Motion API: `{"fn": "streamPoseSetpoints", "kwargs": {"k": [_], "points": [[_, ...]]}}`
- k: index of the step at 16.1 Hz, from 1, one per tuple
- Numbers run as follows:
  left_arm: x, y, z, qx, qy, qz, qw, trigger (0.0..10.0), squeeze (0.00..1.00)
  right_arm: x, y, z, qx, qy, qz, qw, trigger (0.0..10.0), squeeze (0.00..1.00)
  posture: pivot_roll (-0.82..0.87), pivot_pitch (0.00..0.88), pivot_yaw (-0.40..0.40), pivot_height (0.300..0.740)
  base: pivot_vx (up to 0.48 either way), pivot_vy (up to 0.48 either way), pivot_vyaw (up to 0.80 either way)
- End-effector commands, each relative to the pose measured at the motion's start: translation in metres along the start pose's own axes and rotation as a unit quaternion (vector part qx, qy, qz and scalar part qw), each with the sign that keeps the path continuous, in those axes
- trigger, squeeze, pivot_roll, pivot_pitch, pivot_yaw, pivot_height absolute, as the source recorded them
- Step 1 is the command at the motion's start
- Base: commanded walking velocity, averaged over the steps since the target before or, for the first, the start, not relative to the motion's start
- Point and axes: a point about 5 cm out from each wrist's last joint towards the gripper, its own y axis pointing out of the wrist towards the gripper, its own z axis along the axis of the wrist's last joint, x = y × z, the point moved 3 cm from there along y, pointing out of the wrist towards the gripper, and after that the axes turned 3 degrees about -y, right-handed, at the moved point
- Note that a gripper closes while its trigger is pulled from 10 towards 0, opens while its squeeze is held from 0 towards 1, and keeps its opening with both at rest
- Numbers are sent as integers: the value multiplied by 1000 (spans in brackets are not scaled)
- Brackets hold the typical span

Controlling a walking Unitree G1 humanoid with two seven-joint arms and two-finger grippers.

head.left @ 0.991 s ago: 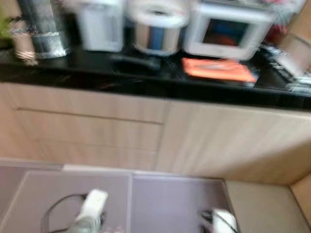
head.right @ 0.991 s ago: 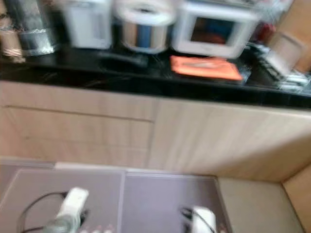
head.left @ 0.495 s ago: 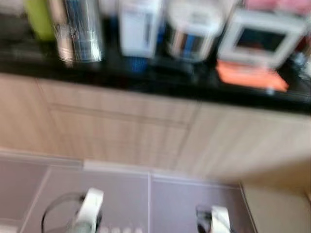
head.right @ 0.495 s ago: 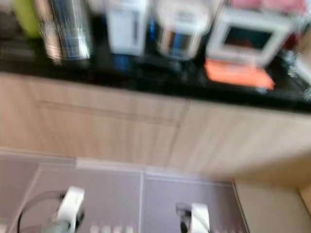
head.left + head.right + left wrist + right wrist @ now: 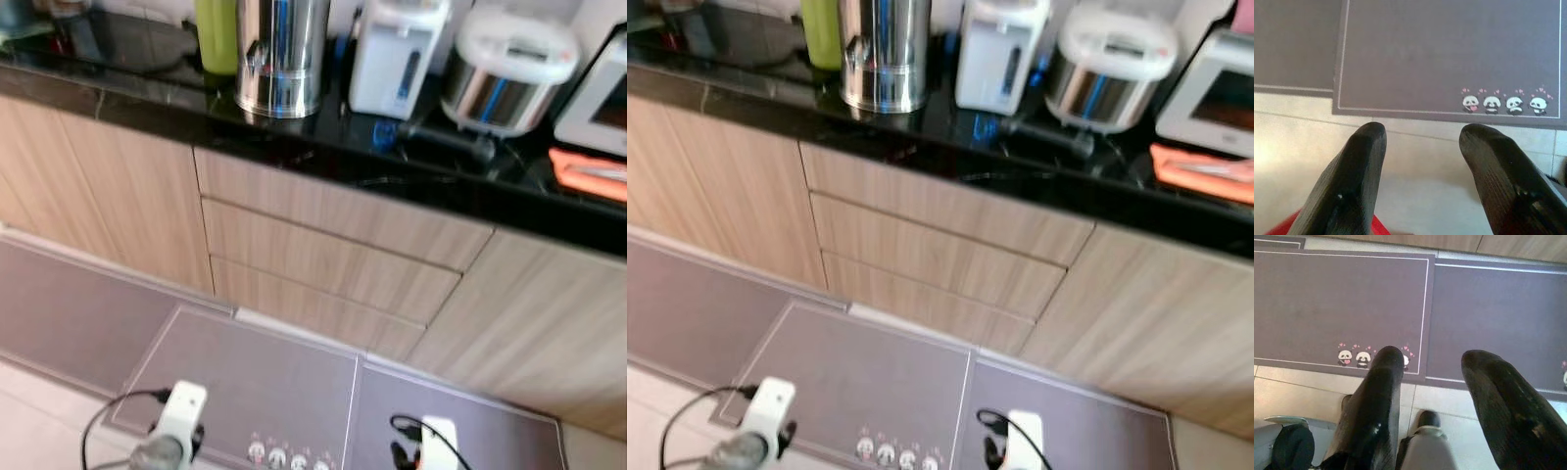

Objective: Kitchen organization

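Countertop (image 5: pixel 323 147), black and glossy, runs across the upper part of the eye views above wood-grain drawers (image 5: pixel 333 264). On it stand a green bottle (image 5: pixel 217 34), just beside it a steel urn (image 5: pixel 281 54), then a white kettle (image 5: pixel 396 59), a rice cooker (image 5: pixel 509 69) and, farthest from the urn, a white microwave (image 5: pixel 1215 93) with an orange cloth (image 5: pixel 1203 173) in front of it. A black cord (image 5: pixel 441 142) lies before the cooker.

Both arms hang low, well below the countertop and far from anything on it, over grey mats (image 5: pixel 245 382) at the foot of the drawers.

What the wrist views add is the grippers themselves. The left gripper (image 5: pixel 1422 134) has its fingers (image 5: pixel 1359 176) spread wide with nothing between them; it hangs over pale tile (image 5: pixel 1420 196) at the edge of a mat with a row of small pandas (image 5: pixel 1503 104), and a red patch (image 5: pixel 1378 227) shows beneath. The right gripper (image 5: pixel 1432 357) is likewise spread wide and holds nothing, above the seam where two mats meet.
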Motion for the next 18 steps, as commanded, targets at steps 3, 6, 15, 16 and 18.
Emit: {"fn": "streamPoseSetpoints", "kwargs": {"k": [3, 6, 15, 16, 18], "points": [[10, 1, 3, 4, 2, -16, 1000, 10000, 0, 11, -1, 0, 2, 10, -17, 1000, 10000, 0, 138, 0, -82, 740, 0, 0, 0], [13, 1, 3, 2, 4, -22, 1000, 10000, 0, 13, -2, -1, 2, 17, -23, 1000, 10000, 0, 135, 0, -80, 740, 0, 0, 0], [16, 1, 2, -3, 20, -21, 1000, 10000, 0, 16, -2, 0, 4, 23, -27, 999, 10000, 0, 132, 0, -84, 740, 0, -107, 0], [16, 1, 2, -3, 17, -19, 1000, 10000, 0, 16, -2, 0, 5, 23, -26, 999, 10000, 0, 131, 0, -85, 740, 0, 0, 0], [16, 1, 1, -4, 16, -19, 1000, 10000, 0, 15, -2, 0, 3, 22, -25, 999, 10000, 0, 131, 0, -87, 740, 0, 0, 0]]}}
